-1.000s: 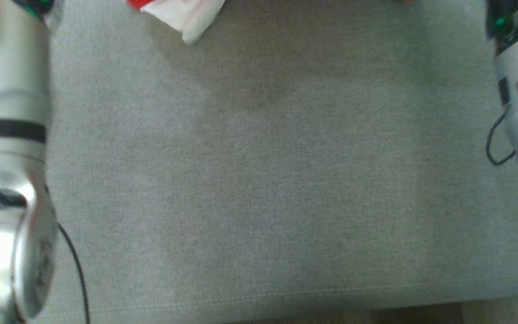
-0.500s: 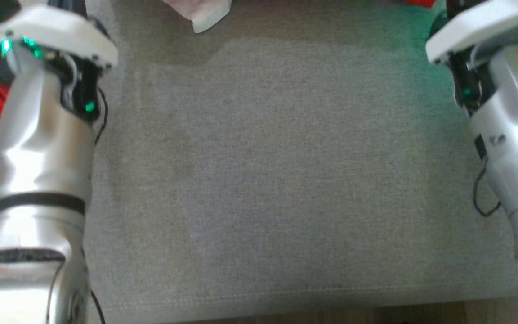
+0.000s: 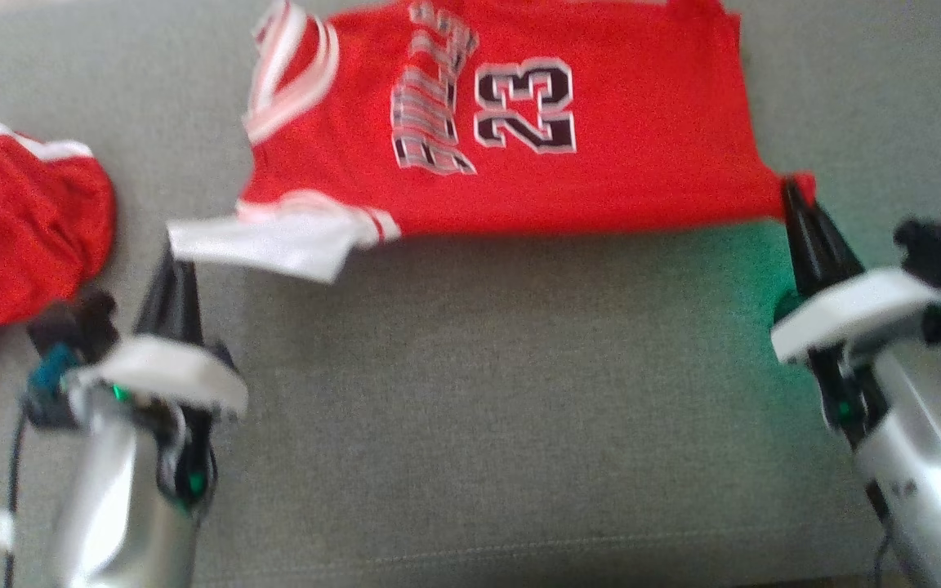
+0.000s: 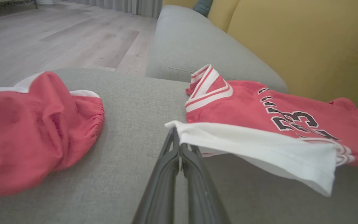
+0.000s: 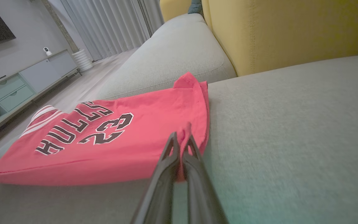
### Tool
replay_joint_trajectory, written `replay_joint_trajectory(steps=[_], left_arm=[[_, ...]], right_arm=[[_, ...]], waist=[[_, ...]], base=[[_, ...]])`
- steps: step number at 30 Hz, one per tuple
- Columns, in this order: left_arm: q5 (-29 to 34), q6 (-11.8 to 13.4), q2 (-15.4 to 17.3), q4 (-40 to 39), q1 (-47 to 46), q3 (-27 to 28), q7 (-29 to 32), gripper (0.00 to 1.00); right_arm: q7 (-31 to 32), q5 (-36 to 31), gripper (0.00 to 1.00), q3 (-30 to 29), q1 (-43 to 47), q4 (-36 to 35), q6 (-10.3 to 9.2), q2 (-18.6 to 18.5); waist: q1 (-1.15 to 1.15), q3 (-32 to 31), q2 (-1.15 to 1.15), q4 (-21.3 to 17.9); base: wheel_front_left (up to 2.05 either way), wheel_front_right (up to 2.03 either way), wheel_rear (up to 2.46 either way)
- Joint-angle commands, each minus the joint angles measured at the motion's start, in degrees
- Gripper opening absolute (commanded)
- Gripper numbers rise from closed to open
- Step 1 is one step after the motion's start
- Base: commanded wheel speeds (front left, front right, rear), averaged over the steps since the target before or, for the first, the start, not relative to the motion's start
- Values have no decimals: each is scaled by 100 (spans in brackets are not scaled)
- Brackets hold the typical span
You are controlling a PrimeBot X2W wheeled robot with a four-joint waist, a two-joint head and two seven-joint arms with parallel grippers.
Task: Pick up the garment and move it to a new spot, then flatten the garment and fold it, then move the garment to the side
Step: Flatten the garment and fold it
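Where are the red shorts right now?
The shorts lie bunched at the head view's left edge on the sofa, beside the left gripper, apart from the jersey.

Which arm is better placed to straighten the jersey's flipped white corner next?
Left, probably. The left gripper is shut on that white corner of the jersey; the right gripper pinches the red corner at the opposite end, far from it.

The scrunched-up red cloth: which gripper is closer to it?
Left. The left gripper pinches the jersey's white sleeve right beside the red cloth; the right gripper holds the jersey's opposite corner, far away.
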Motion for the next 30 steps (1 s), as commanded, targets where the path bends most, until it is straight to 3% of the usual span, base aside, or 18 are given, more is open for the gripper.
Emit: replay_joint_trajectory(steps=[1, 9, 15, 24, 30], left_arm=[[70, 110, 227, -503, 230, 121, 66, 0], [129, 609, 118, -2727, 2282, -30, 1158, 0], [86, 977, 58, -4090, 3532, -69, 1984, 0], [76, 1222, 60, -4885, 4225, -98, 2554, 0], [8, 1108, 147, -4727, 3933, -156, 2681, 0]], right_arm=[[-76, 28, 0, -68, 241, -294, -5, -160], [519, -202, 0, -899, 1841, -1342, -5, -236], [1453, -756, 0, -1881, 3193, -2685, -5, 114], [2656, -1410, 0, -2873, 4382, -4315, -5, 816], [3106, -1639, 0, -3029, 4360, -4552, -5, 1039]], waist=[[0, -360, 0, 6], [0, -951, 0, 108], [0, -1302, 0, 135], [0, -1502, 0, 198], [0, -1407, 0, 212]], base=[[0, 0, 0], [0, 0, 0], [0, 0, 0], [0, 0, 0], [0, 0, 0]])
